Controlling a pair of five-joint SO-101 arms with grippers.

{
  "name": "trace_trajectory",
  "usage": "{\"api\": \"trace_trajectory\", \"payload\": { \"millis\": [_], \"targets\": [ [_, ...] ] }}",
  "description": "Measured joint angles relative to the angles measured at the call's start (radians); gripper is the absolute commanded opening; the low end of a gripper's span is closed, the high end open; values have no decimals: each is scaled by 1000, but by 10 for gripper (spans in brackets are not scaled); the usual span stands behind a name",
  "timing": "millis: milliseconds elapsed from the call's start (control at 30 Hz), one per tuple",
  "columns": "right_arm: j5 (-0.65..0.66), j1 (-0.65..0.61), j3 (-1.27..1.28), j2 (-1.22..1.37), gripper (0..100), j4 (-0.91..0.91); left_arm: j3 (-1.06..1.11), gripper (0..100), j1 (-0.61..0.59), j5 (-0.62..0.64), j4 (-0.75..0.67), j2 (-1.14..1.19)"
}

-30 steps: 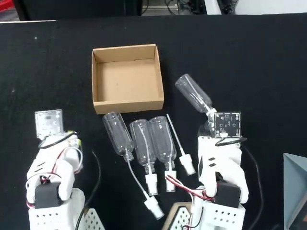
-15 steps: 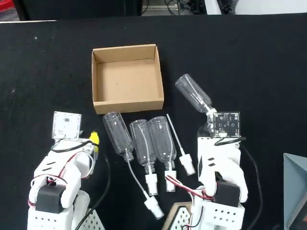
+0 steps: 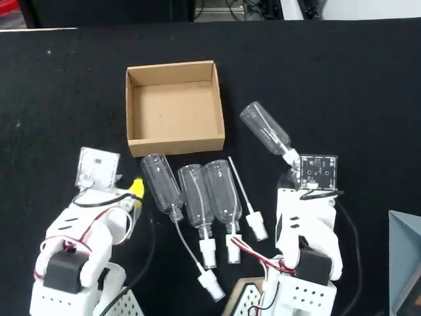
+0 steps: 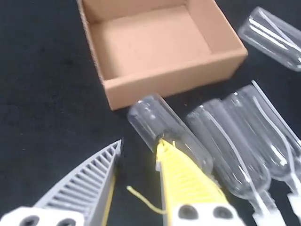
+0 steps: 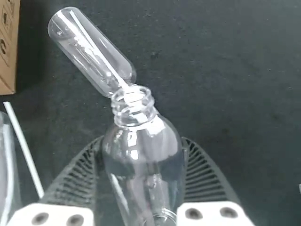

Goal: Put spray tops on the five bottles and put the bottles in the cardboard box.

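The open cardboard box (image 3: 174, 108) (image 4: 155, 42) stands empty at the back. Three clear bottles (image 3: 197, 196) lie side by side in front of it, white spray heads (image 3: 208, 253) at the necks of the right two. The leftmost bottle (image 3: 161, 181) (image 4: 164, 125) lies below and just right of the yellow finger (image 4: 186, 188) of my open left gripper (image 3: 126, 189) (image 4: 138, 146). My right gripper (image 3: 289, 174) (image 5: 143, 143) is shut on a topless bottle (image 5: 143, 160), neck pointing away. Just beyond lies another bottle (image 3: 265, 128) (image 5: 91, 52) with a tube inside.
A loose spray top (image 3: 255, 225) with its long tube lies between the three bottles and the right arm. A grey object (image 3: 404, 260) sits at the right edge. Black tabletop extends behind and beside the box.
My left arm has swung right and forward, bringing its gripper up to the leftmost bottle. The right arm with its bottle has shifted slightly right.
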Motion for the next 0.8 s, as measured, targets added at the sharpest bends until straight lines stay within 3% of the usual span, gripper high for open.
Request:
{"api": "trace_trajectory", "payload": {
  "millis": [233,800],
  "targets": [
    [0,0,20,0,67,-6,-97,120,115,3,38,264],
    [0,0,20,0,68,-6,-117,121,367,3,49,514]
  ]
}}
